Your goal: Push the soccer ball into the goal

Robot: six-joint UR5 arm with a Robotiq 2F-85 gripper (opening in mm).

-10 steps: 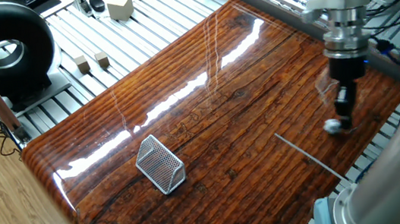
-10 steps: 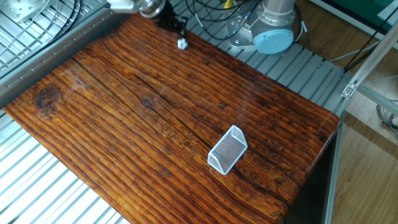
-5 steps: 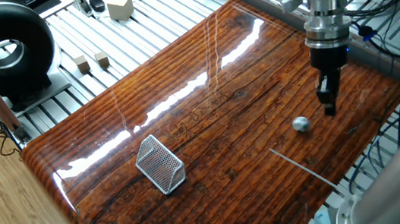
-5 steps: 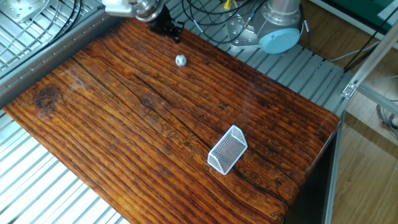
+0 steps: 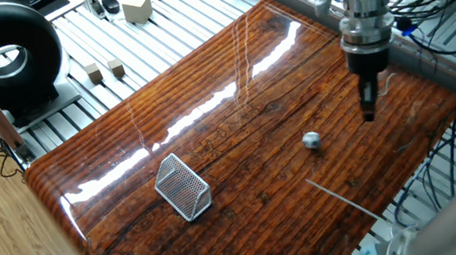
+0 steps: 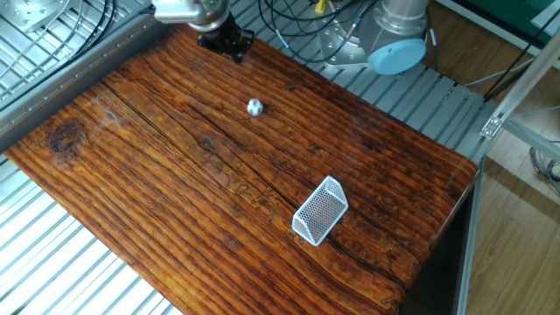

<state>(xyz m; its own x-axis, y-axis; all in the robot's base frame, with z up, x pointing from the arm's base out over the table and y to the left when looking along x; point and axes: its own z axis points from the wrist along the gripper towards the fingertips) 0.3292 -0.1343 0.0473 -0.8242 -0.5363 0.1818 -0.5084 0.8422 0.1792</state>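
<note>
Goal (image 5: 182, 187) mouth toward ball (image 5: 311, 140)

The soccer ball (image 6: 255, 107) lies alone on the bare wooden bench (image 6: 157, 184), toward its far edge. The claw (image 6: 234, 51) hangs at that far edge, apart from the ball. The goal (image 6: 319, 210), a wire-mesh wedge, sits well apart, nearer the right corner.
</note>
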